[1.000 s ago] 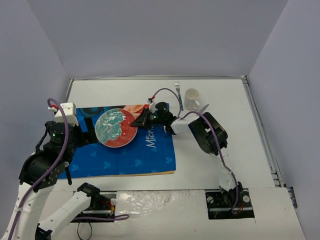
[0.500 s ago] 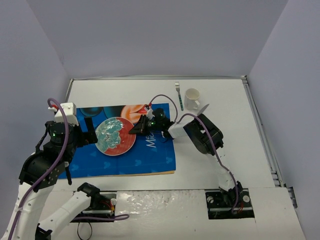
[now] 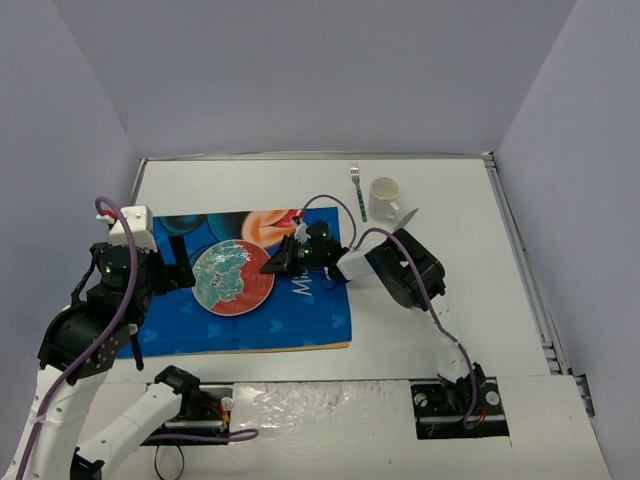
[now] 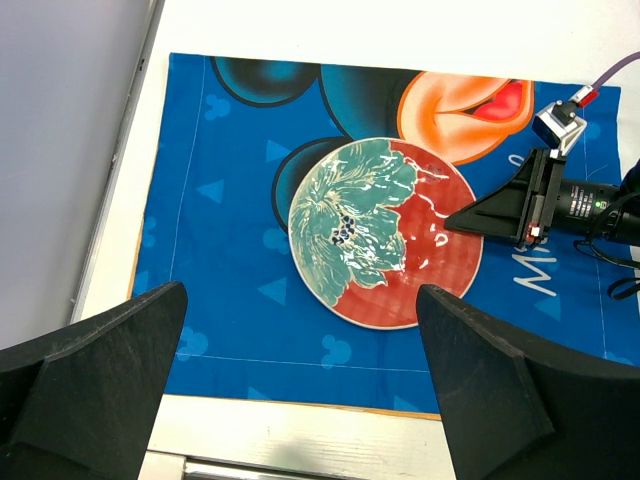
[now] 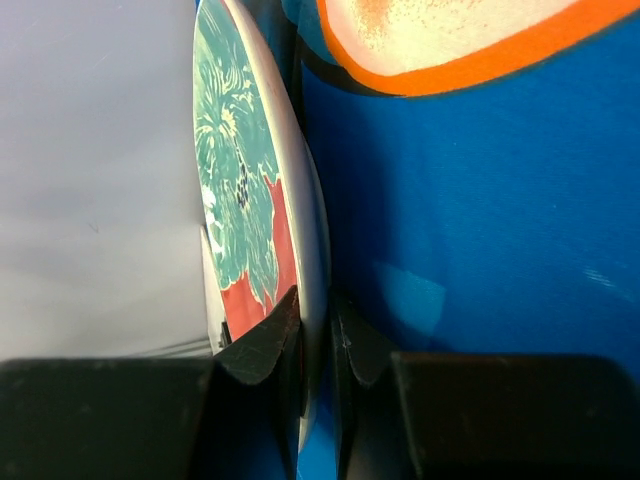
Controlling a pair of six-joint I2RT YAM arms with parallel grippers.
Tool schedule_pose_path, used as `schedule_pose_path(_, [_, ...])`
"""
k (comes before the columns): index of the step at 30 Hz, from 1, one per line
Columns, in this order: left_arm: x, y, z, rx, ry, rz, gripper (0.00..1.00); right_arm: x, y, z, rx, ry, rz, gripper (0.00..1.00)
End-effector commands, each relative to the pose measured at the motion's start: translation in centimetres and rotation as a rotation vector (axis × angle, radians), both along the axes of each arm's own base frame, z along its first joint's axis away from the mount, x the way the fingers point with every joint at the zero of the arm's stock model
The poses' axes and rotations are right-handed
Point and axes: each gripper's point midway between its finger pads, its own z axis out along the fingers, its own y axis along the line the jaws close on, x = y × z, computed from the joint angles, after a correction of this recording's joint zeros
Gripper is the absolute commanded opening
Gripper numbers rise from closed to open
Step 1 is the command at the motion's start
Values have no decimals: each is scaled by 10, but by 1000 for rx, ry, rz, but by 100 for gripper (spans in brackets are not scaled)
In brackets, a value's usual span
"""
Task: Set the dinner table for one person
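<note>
A round plate [image 3: 232, 278] with a teal flower over red lies near the middle of the blue Mickey Mouse placemat [image 3: 250, 322] on the white dinner table [image 3: 450, 200]. My right gripper [image 3: 270, 267] is shut on the plate's right rim, one finger above and one below it. The right wrist view shows the plate [image 5: 245, 190] edge-on, pinched between the fingers [image 5: 268, 335]. My left gripper [image 4: 300, 293] hangs open over the placemat's near left part, short of the plate [image 4: 385, 232] and holding nothing.
A white mug [image 3: 385, 195] and a fork [image 3: 357, 190] sit on the table behind the placemat's right corner. The right arm's elbow [image 3: 410, 268] hangs just right of the placemat. Grey walls close in at the back and both sides.
The right gripper has drawn the plate toward the near edge across the placemat. The left arm has stayed put with its jaws open.
</note>
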Motion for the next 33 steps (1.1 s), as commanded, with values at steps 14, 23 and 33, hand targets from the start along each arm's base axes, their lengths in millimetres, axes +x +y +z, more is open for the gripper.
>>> schedule_pose_path(14, [6,1,7,-8,-29,19,97,30,-35,42,-234,-273,-38,85])
schedule_pose_path(23, [12,-4,-10,-3,3,6,97,47,-120,89,-674,-496,-117,89])
schedule_pose_path(33, [9,-8,-67,-18,53,1,97,92,-242,187,-1087,-684,-274,86])
